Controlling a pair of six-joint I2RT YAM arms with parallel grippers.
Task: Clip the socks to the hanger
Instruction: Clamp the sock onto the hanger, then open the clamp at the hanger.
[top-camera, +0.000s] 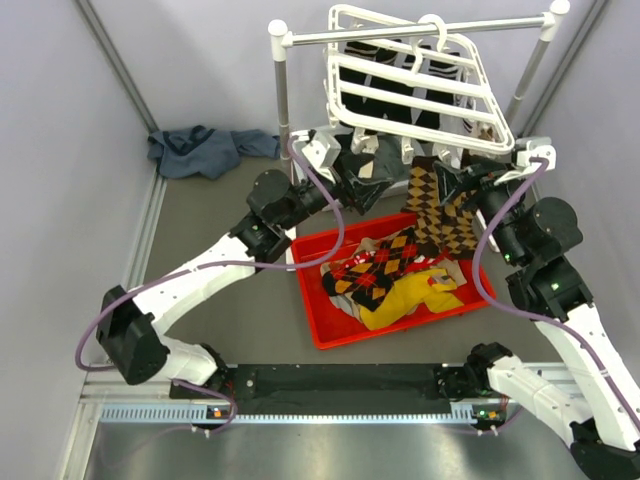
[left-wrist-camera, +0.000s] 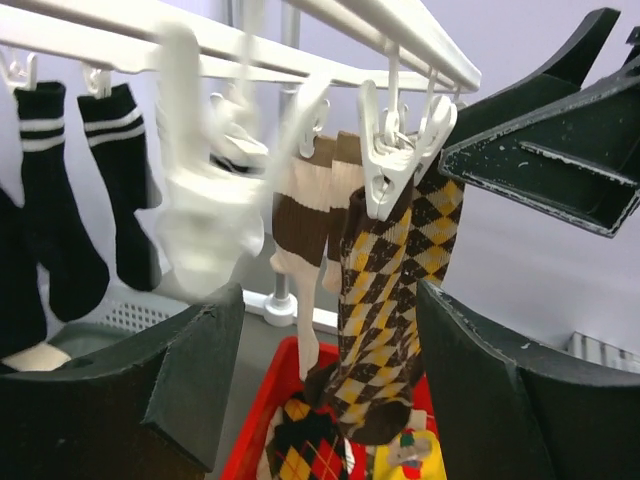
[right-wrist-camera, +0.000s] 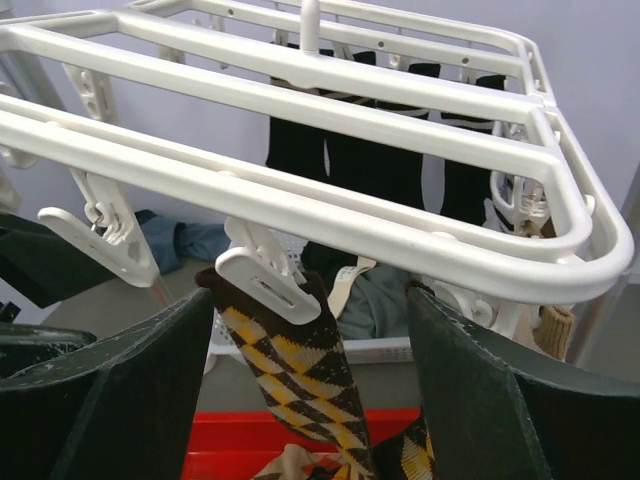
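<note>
The white hanger (top-camera: 415, 85) hangs from the rack rod. A brown and yellow argyle sock (left-wrist-camera: 385, 300) dangles from one of its clips (left-wrist-camera: 385, 175), its toe over the red bin; in the right wrist view the same sock (right-wrist-camera: 300, 370) hangs from a clip (right-wrist-camera: 265, 280). My left gripper (top-camera: 365, 185) is open just left of the sock and holds nothing. My right gripper (top-camera: 450, 185) is open on the sock's other side, also holding nothing. More argyle socks (top-camera: 375, 265), black with red and orange diamonds, lie in the bin.
The red bin (top-camera: 308, 300) sits under the hanger and also holds a yellow sock (top-camera: 410, 300). Black socks with white stripes (left-wrist-camera: 110, 190) hang on the far clips. A blue cloth (top-camera: 200, 150) lies at the back left. The rack's white post (top-camera: 280, 90) stands beside the hanger.
</note>
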